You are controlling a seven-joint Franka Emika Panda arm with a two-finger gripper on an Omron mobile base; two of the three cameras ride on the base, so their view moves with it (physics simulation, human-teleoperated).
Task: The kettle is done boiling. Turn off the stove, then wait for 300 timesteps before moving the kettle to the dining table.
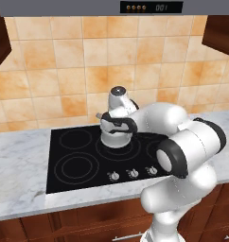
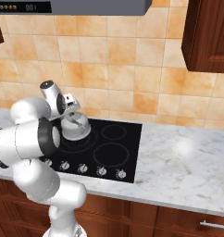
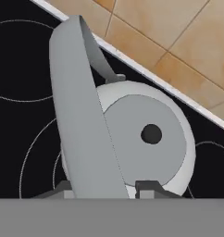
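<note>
Over the rear middle ring of the flat black glass cooktop [image 1: 78,156], the squat silver-grey metal kettle [image 3: 146,139] sits upright while the gripper [image 3: 104,190] straddles its curved top handle [image 3: 79,115], fingertips [image 3: 148,187] closing on it, apparently for lifting.

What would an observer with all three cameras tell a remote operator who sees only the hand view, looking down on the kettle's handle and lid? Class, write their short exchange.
Operator: Which burner is the kettle on?
Observer: The kettle stands on the centre burner of the stove.
Operator: Where are the controls?
Observer: A row of knobs runs along the stove's front edge, nearer the base than the kettle.
Operator: What lies beside the stove?
Observer: A marble counter stretches away to its right, backed by orange tiles.
</note>
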